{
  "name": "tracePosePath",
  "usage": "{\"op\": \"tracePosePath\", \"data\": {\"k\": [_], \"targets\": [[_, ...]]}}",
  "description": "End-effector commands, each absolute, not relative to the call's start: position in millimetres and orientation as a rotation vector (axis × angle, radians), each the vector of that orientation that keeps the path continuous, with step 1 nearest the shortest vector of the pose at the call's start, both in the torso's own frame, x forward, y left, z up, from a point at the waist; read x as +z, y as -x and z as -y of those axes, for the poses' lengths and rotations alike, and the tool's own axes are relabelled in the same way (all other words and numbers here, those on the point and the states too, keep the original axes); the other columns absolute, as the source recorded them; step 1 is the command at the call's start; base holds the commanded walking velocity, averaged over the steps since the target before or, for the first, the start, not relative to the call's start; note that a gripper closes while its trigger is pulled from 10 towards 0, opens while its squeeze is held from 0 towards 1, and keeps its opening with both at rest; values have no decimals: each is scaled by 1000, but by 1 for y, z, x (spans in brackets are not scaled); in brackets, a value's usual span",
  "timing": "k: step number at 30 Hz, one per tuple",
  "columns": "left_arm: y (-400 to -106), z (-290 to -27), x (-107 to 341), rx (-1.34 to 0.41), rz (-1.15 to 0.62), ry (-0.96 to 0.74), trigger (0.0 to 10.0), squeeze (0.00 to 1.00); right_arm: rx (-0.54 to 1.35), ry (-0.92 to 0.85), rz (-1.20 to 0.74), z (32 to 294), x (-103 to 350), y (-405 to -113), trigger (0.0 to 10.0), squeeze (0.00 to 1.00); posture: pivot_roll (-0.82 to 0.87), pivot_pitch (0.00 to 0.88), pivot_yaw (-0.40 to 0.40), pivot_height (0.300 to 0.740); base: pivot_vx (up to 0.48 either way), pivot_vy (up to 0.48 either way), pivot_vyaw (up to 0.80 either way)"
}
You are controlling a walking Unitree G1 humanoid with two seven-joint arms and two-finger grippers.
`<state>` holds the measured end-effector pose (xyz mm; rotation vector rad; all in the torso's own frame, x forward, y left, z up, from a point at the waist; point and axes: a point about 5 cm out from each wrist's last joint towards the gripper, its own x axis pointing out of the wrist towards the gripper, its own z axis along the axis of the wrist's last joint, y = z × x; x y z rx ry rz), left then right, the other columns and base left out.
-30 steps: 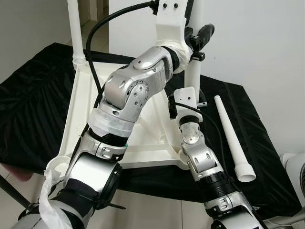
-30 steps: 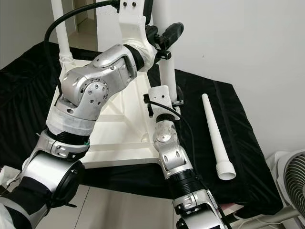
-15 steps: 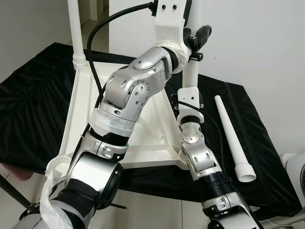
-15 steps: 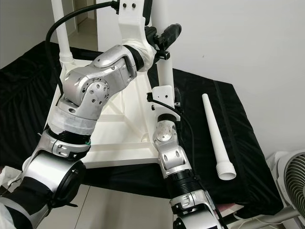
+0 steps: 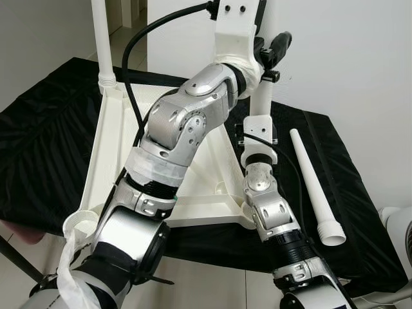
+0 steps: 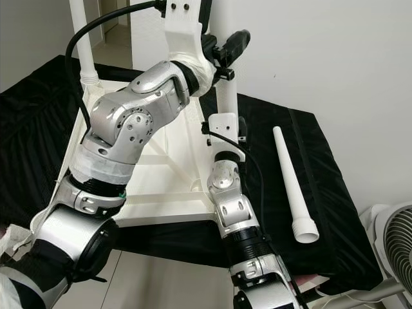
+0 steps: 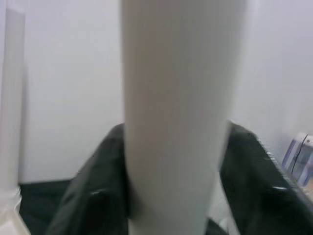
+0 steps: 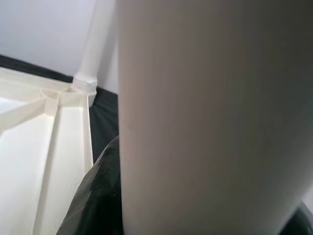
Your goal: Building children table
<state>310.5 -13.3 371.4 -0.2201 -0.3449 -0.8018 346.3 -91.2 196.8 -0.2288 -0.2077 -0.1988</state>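
Note:
A white children's table top point(image 5: 122, 148) lies upside down on a black cloth. One white leg point(image 5: 101, 38) stands upright in its far left corner. A second upright leg point(image 5: 261, 96) stands at the far right corner. My left gripper point(image 5: 266, 54) is shut on it high up, and in the left wrist view the leg point(image 7: 176, 112) sits between the black fingers point(image 7: 83, 200). Lower down, just above the table top, my right gripper point(image 5: 259, 119) is closed around the same leg point(image 8: 210, 117). A third leg point(image 5: 312, 187) lies loose on the cloth to the right.
The black cloth point(image 5: 45, 141) covers a low platform whose front edge meets the tiled floor point(image 5: 212, 286). A white wall point(image 5: 347, 58) stands close behind the right corner. A fan point(image 6: 394, 248) sits at the lower right.
My right gripper has barely moved, at the lower part of the upright leg. The left arm has risen slightly, still holding the leg.

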Motion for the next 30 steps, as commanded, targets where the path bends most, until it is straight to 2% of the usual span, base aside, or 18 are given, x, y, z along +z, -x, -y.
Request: {"op": "tracePosePath", "data": {"k": [1,4,5,12,26,30], "targets": [[-298,23,373,-940,365,202,10000,1000,-204,219,189,94,194,-347,10000,0,16,0,-141,740,0,0,0],[-297,22,374,-941,375,203,10000,988,-206,210,185,94,195,-348,10000,0,17,0,-141,740,0,0,0],[-296,22,375,-950,381,209,10000,0,-208,208,185,95,195,-348,10000,0,19,0,-142,740,0,0,0],[-290,21,371,-982,394,213,10000,0,-243,177,175,106,195,-350,10000,0,21,0,-145,740,0,0,0],[-286,17,350,-963,352,215,10000,0,-270,-7,177,132,192,-348,10000,0,18,0,-147,740,0,0,0],[-286,17,350,-963,352,215,10000,0,-270,-7,177,132,192,-348,10000,0,18,0,-147,740,0,0,0]]}}
